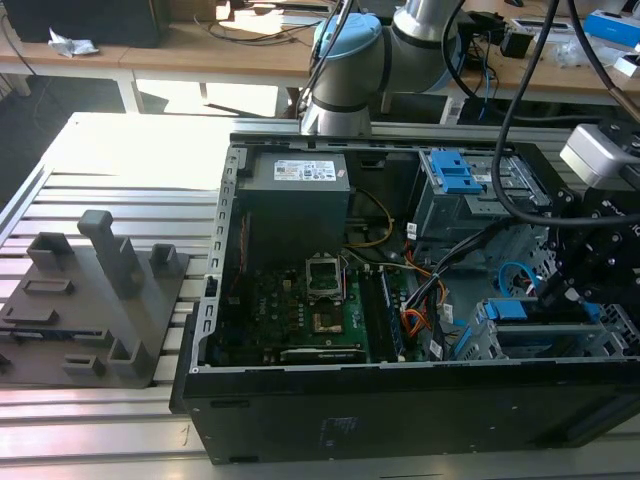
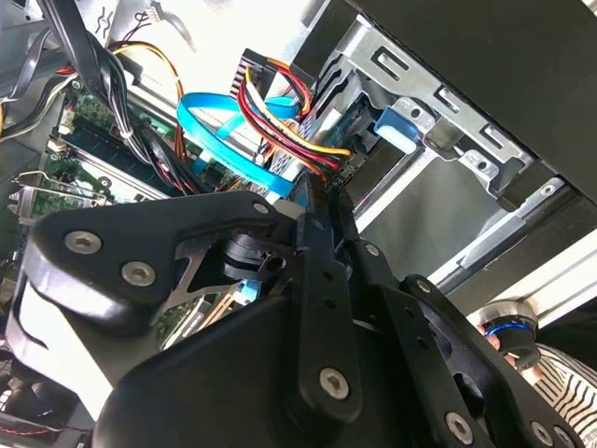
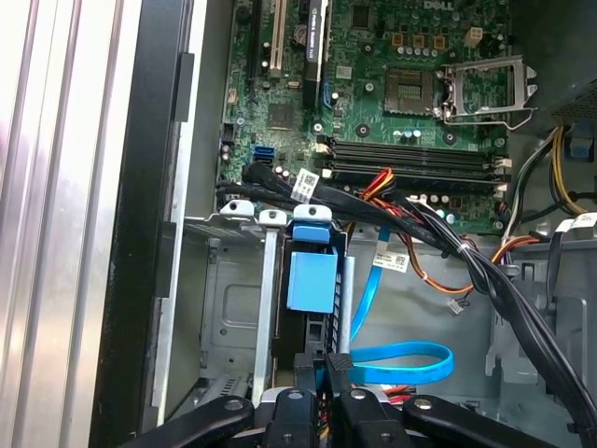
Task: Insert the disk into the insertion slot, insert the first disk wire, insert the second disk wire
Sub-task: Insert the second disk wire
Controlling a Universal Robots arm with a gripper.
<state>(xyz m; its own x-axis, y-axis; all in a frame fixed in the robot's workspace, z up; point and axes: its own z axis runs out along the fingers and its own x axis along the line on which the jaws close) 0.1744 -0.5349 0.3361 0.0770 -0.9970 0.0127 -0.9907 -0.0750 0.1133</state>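
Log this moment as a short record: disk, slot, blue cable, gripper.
disk: blue carrier seated in the slot, inside the open PC case
slot: grey metal cage at the case's edge, near the exterior view's right
blue cable: light-blue loop lying beside the disk, near the gripper
gripper: fingers close together at the disk's end, beside the multicoloured wire connector

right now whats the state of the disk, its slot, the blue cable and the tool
disk: seated in the insertion slot, blue carrier showing
insertion slot: occupied by the disk
second disk wire: looped beside the slot, its end at the tool's fingertips
tool: fingers shut together, tips at the disk's rear edge
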